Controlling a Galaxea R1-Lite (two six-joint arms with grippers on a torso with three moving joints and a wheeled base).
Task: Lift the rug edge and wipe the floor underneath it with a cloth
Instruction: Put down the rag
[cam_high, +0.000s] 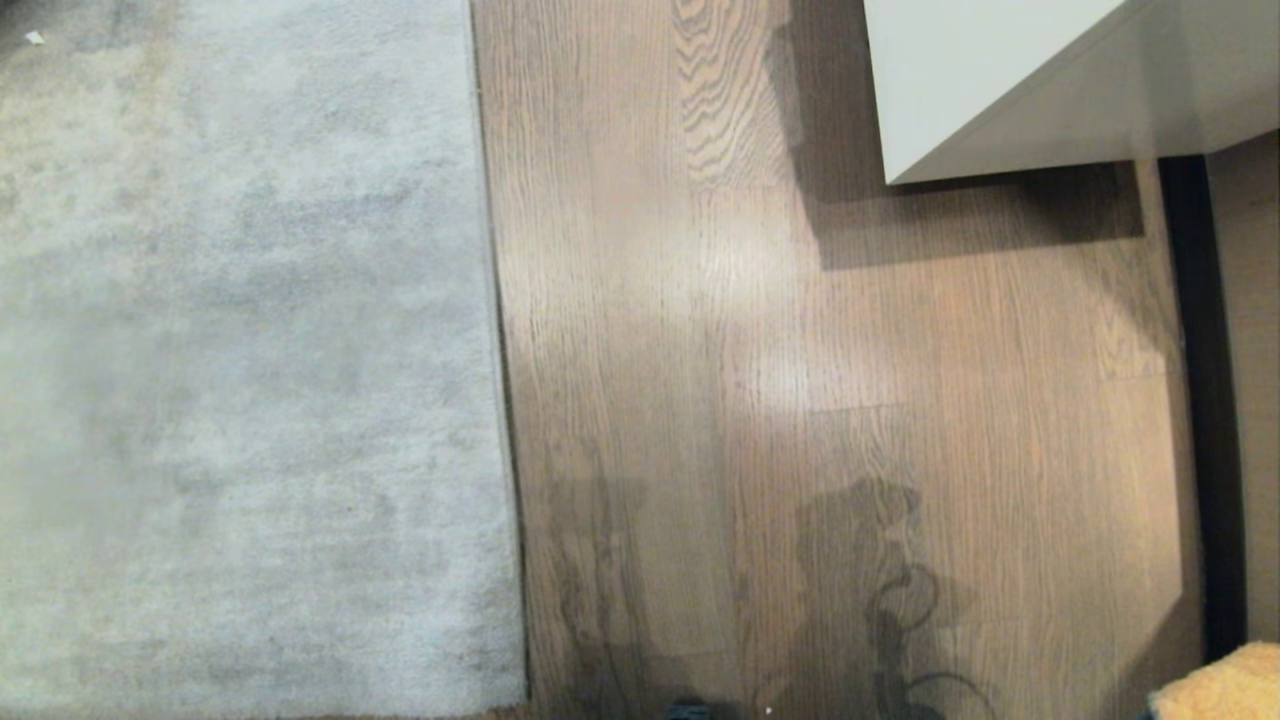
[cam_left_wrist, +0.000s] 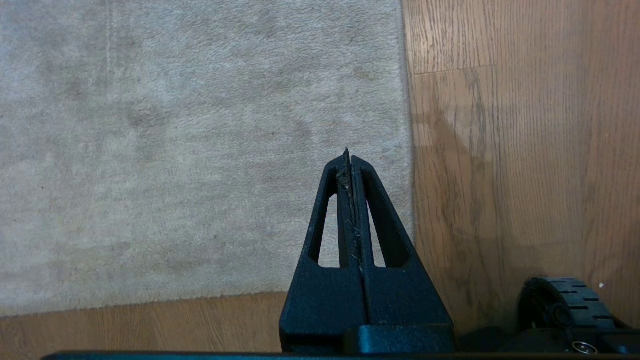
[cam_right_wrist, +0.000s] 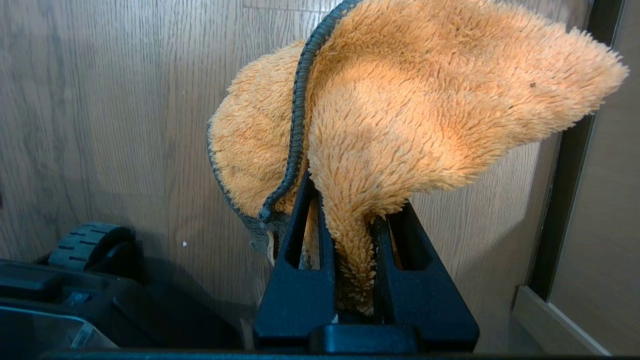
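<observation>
The light grey rug (cam_high: 250, 380) lies flat on the left, and its straight rug edge (cam_high: 500, 330) runs down to a corner (cam_high: 524, 695) at the bottom. Brown wood-grain floor (cam_high: 800, 400) fills the middle. In the left wrist view my left gripper (cam_left_wrist: 348, 157) is shut and empty, hanging over the rug (cam_left_wrist: 200, 150) close to the rug edge (cam_left_wrist: 409, 150). My right gripper (cam_right_wrist: 350, 200) is shut on the orange fluffy cloth (cam_right_wrist: 425, 100), which has a dark stitched border (cam_right_wrist: 298, 110) and hangs above bare floor (cam_right_wrist: 100, 100). A bit of the cloth (cam_high: 1222, 690) shows at the head view's bottom right corner.
A white cabinet (cam_high: 1000, 80) stands at the top right and casts a shadow on the floor. A dark strip (cam_high: 1212, 400) and a pale panel run along the right side. The robot's base wheels (cam_left_wrist: 565, 300) (cam_right_wrist: 90, 242) sit near each gripper.
</observation>
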